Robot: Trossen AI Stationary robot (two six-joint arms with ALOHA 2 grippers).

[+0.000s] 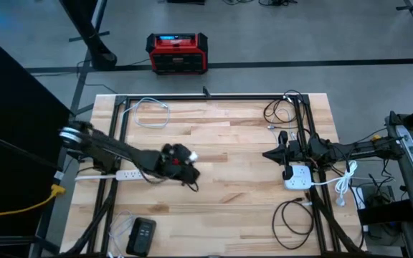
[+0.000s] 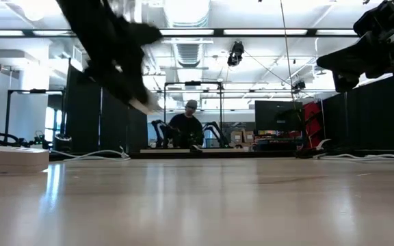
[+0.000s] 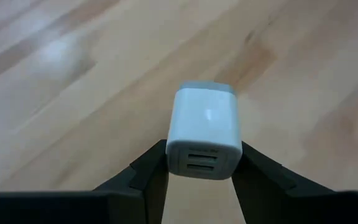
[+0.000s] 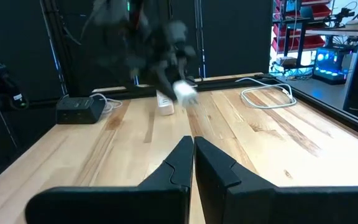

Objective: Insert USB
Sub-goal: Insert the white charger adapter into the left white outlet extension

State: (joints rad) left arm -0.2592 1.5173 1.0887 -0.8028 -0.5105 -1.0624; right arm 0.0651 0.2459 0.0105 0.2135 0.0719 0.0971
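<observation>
High view: left gripper [image 1: 185, 166] holds the charger [image 1: 193, 155] above the table [image 1: 228, 143], well left of the right gripper [image 1: 271, 153], which is closed empty. Left wrist view: the fingers [image 3: 148, 174] clamp the charger [image 3: 204, 130], ports facing the wrist.

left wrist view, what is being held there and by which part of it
The left gripper holds a white USB charger block by its two side faces, near the end with the two ports. The right gripper is shut, holding nothing.

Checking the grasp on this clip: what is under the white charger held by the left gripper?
Only bare wooden table shows beneath the white charger, which the left gripper holds. The spot directly below is clear.
</observation>
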